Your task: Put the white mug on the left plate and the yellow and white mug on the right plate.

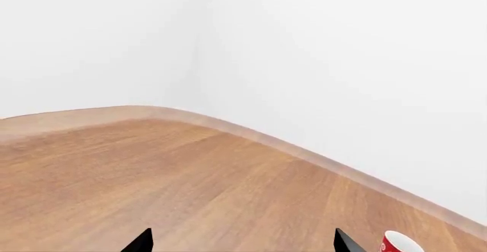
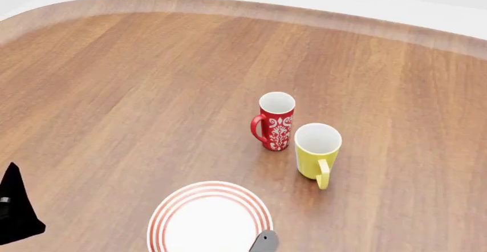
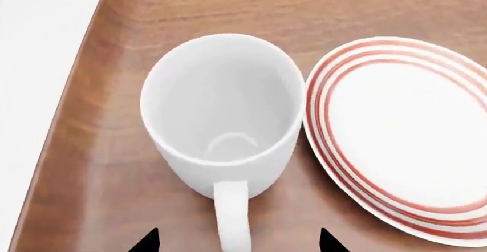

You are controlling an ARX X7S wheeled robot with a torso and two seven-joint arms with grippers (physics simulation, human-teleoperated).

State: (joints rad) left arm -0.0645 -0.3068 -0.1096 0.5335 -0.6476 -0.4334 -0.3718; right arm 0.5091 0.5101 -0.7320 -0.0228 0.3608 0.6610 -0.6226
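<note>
Only the right wrist view shows the white mug (image 3: 220, 121): it stands upright on the wooden table (image 3: 190, 7), mouth open toward the camera, right beside a red-ringed plate (image 3: 403, 132), the two rims almost touching, near the table's edge. Its handle (image 3: 232, 218) points straight back at the right gripper (image 3: 237, 242), running between the two dark fingertips (image 3: 146, 242), which sit spread apart on either side without touching it. The head view gives what that camera misses: the yellow and white mug (image 2: 316, 149) upright in the middle of the table, handle aimed toward the robot, with a red patterned mug (image 2: 275, 121) just beside it, handle turned to the left. A red-ringed plate (image 2: 209, 218) lies nearer the robot; whether it is the same plate as in the wrist view, I cannot tell. The left wrist view shows mostly bare wood and white wall, the left gripper (image 1: 243, 242) with its tips set wide and holding nothing, and a sliver of the red mug's rim at the corner.
</note>
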